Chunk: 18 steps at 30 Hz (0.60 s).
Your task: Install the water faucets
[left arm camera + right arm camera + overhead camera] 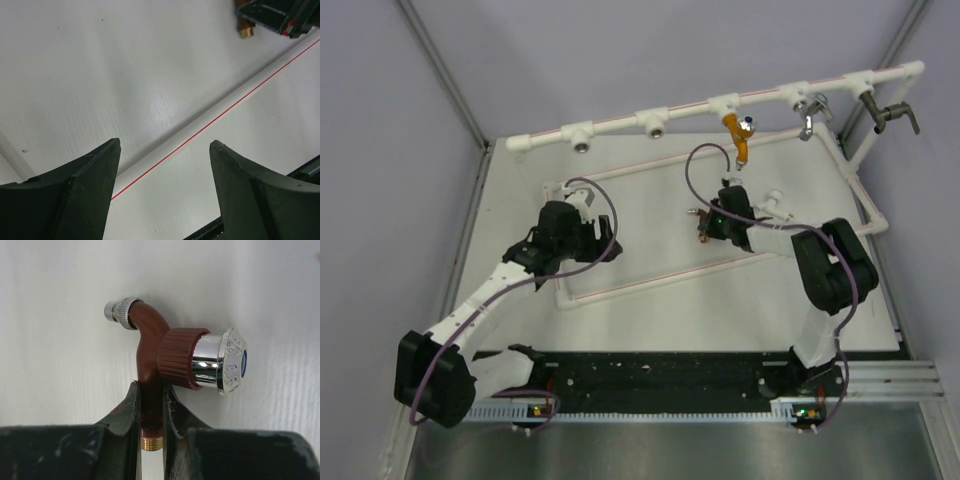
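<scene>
My right gripper (150, 390) is shut on the stem of the reddish-brown faucet (150, 335). The faucet's silver spout tip points up-left, its chrome handle points right and its brass thread (152, 443) shows between the fingers. In the top view the right gripper (705, 224) holds this faucet (700, 222) just above the table's middle. A white faucet (776, 205) lies on the table to its right. My left gripper (608, 244) is open and empty, over a white red-striped pipe (210, 125). In the left wrist view the left gripper (165, 145) has its jaws wide apart.
The white pipe frame (620, 125) runs along the back. Its two left tee sockets (582, 145) (655, 125) are bare. An orange tap (741, 135), a silver tap (810, 115) and a dark tap (892, 112) hang from the sockets further right. Lower frame pipes (650, 280) lie on the table.
</scene>
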Each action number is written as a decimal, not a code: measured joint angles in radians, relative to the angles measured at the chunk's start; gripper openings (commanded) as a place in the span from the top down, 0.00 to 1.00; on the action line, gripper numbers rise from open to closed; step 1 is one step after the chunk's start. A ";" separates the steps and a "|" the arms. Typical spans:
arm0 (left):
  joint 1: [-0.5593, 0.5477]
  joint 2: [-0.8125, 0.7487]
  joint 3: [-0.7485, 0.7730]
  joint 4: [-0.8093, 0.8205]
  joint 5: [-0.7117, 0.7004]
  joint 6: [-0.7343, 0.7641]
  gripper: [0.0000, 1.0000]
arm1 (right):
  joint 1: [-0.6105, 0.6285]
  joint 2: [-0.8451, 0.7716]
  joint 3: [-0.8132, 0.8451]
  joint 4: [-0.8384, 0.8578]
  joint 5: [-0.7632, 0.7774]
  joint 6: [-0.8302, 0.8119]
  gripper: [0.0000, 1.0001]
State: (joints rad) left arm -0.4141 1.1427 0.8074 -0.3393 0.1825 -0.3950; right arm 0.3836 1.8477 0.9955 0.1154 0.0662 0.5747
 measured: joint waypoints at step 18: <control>0.015 0.213 0.133 0.138 0.402 -0.012 0.21 | 0.158 -0.362 -0.367 0.233 -0.334 -0.254 1.00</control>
State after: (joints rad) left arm -0.3988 1.3556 0.9405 -0.2016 0.5846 -0.4068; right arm 0.5415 1.4860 0.6289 0.3485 -0.2676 0.3206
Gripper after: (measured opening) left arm 0.787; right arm 0.099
